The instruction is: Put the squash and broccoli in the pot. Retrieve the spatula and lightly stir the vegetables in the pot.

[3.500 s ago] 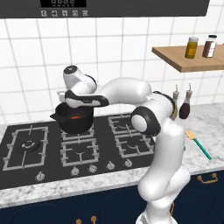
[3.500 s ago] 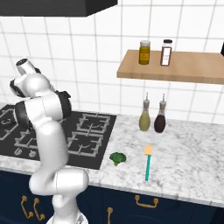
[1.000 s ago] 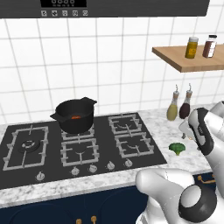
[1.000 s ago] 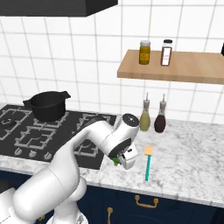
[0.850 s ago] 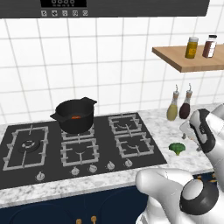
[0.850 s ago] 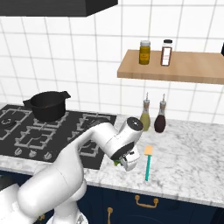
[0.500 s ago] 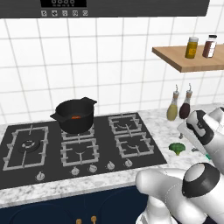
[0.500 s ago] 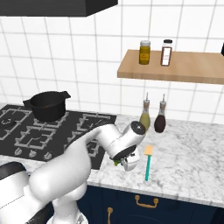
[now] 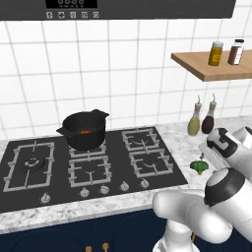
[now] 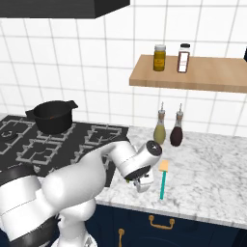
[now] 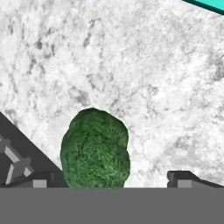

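Note:
The broccoli (image 11: 95,148), a green lumpy floret, lies on the marble counter between my gripper's (image 11: 112,178) spread fingertips, nearer the left one. The jaws stand open, not touching it. From the left base the broccoli (image 9: 199,167) sits just right of the hob, with my hand right above it. The black pot (image 9: 83,129) stands on a rear burner with the orange-red squash (image 9: 84,131) inside. The spatula (image 10: 163,179) lies on the counter just right of my gripper (image 10: 144,184), tan blade pointing to the wall. In the right base view my hand hides the broccoli.
Two bottles (image 9: 202,119) stand by the wall behind the broccoli. A wooden shelf (image 10: 193,73) with two jars hangs above. The hob's black corner (image 11: 17,148) lies close to the left of the broccoli. The teal spatula handle (image 11: 205,4) crosses the hand view's top right.
The arm has swung from the pot over to the counter on the right. In the last second the hand has come down closer over the broccoli, jaws staying open.

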Controlling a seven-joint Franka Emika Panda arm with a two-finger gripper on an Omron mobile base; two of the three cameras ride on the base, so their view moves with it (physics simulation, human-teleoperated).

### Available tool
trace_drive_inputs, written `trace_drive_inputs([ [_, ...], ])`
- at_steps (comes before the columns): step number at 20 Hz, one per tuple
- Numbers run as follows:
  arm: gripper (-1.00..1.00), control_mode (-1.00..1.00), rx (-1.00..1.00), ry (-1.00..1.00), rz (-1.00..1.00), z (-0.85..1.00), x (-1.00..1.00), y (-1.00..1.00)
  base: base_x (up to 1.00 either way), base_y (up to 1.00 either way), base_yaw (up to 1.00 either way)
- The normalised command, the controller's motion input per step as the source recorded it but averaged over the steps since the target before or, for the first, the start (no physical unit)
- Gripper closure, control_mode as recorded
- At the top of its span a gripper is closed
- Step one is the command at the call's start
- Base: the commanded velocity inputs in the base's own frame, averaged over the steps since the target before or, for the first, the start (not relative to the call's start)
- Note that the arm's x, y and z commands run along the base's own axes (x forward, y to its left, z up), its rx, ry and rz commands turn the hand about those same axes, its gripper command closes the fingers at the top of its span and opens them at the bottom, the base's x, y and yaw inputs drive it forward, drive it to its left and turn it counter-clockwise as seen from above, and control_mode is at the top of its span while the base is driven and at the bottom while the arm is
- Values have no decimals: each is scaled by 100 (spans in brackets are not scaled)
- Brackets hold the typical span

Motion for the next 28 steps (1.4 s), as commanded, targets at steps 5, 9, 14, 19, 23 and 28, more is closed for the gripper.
trace_drive_inputs([
  [5,-100,-100,3,-5,-3,-11,3,8,0,0,0],
  [9,-100,-100,2,-1,-3,-11,25,19,0,0,0],
  [14,-100,-100,0,0,-2,-15,37,6,0,0,0],
  [19,100,-100,0,0,-5,-31,19,1,0,0,0],
  [23,100,-100,0,0,-3,-2,-5,0,0,0,0],
  [28,100,-100,0,-6,0,75,-46,33,0,0,0],
])
